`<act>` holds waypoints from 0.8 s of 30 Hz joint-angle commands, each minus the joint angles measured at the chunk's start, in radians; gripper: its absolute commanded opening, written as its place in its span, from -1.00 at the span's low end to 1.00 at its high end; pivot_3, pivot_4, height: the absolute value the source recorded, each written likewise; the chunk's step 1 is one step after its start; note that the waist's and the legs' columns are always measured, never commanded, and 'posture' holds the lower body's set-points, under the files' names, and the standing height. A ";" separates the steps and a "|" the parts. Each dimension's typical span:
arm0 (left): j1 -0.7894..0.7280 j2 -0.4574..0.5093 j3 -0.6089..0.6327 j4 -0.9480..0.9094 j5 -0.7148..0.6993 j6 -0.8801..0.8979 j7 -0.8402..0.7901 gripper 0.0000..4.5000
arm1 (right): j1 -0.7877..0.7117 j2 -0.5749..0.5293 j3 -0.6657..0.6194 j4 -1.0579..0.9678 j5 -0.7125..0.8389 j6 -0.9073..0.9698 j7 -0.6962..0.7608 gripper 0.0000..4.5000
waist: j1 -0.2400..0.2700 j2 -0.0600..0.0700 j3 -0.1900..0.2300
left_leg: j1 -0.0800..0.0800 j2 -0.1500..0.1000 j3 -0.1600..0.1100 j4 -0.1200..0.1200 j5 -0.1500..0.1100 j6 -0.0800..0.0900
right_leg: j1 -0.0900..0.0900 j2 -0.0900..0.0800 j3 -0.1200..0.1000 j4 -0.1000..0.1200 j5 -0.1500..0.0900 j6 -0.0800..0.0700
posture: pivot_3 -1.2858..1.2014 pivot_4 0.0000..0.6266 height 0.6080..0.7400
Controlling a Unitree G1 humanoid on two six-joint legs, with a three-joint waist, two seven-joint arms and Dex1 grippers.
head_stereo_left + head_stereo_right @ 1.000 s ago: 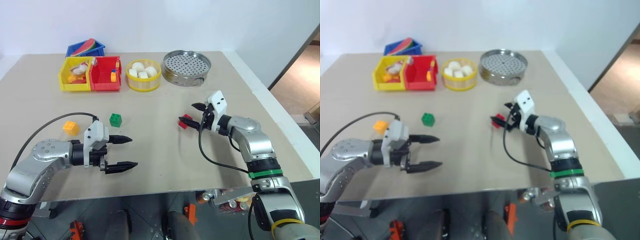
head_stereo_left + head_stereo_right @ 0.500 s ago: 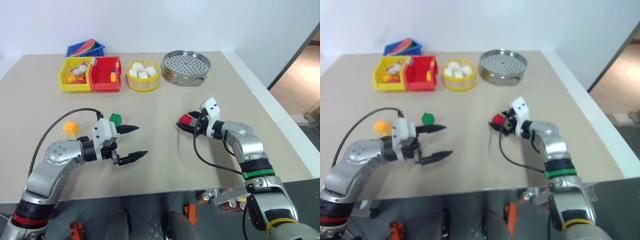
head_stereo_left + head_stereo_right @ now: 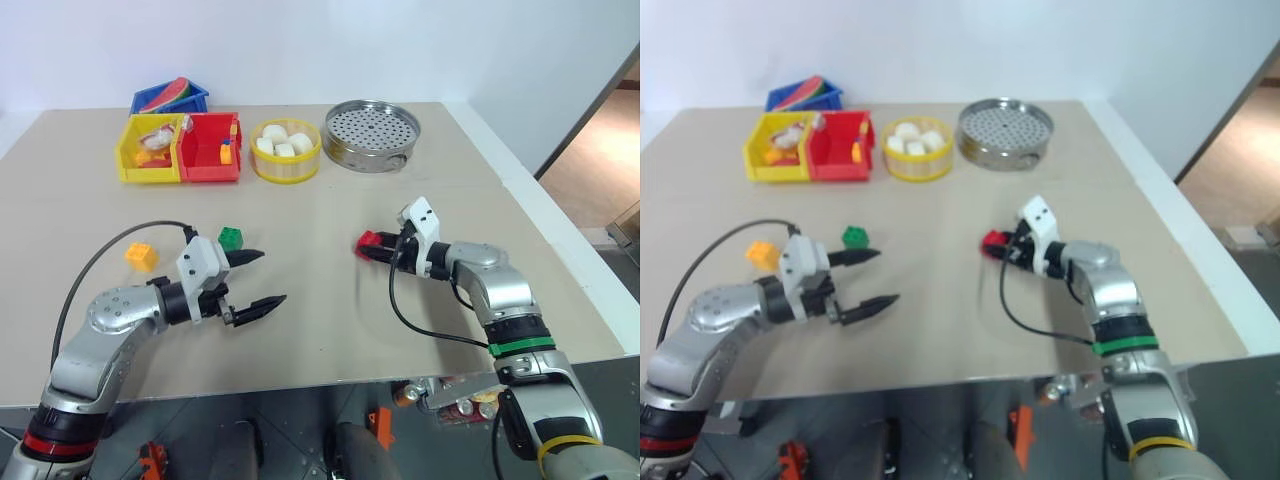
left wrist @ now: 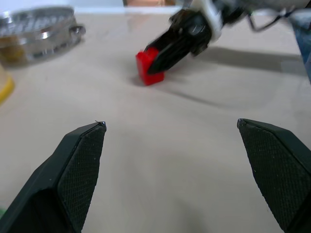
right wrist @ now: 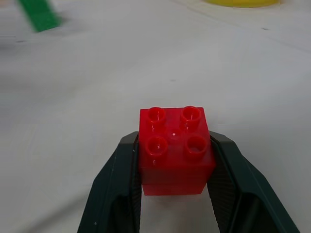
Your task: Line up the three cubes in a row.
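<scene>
The red cube [image 3: 367,240] rests on the table right of centre, studs up, and my right gripper [image 3: 373,250] is shut on it, one finger [image 5: 119,179] pressed against each side of the cube [image 5: 176,150]. The green cube [image 3: 231,237] sits left of centre, with the orange-yellow cube [image 3: 141,256] further left. My left gripper [image 3: 272,276] hovers open just in front of the green cube and to its right, with nothing between its fingertips [image 4: 87,145]. It points across the table at the red cube [image 4: 147,68].
Along the table's far edge stand a blue bin [image 3: 170,98], a yellow bin [image 3: 150,150], a red bin [image 3: 212,148], a yellow bowl [image 3: 286,165] of white lumps and a steel steamer tray [image 3: 374,125]. The table's right edge [image 3: 560,250] runs close behind my right arm.
My right gripper, open beside the red cube a second ago, has closed on it. My left gripper has swung forward and rightward toward the green cube, staying open.
</scene>
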 commanded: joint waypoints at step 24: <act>0.090 0.034 0.040 -0.094 -0.057 0.008 0.002 1.00 | -0.096 -0.001 0.167 0.121 -0.058 -0.268 0.370 -0.45 | 0.002 0.000 0.000 | 0.000 0.006 0.000 0.003 0.000 0.000 | 0.000 0.006 -0.001 0.000 0.002 -0.004 | 0.03 -0.52 1.00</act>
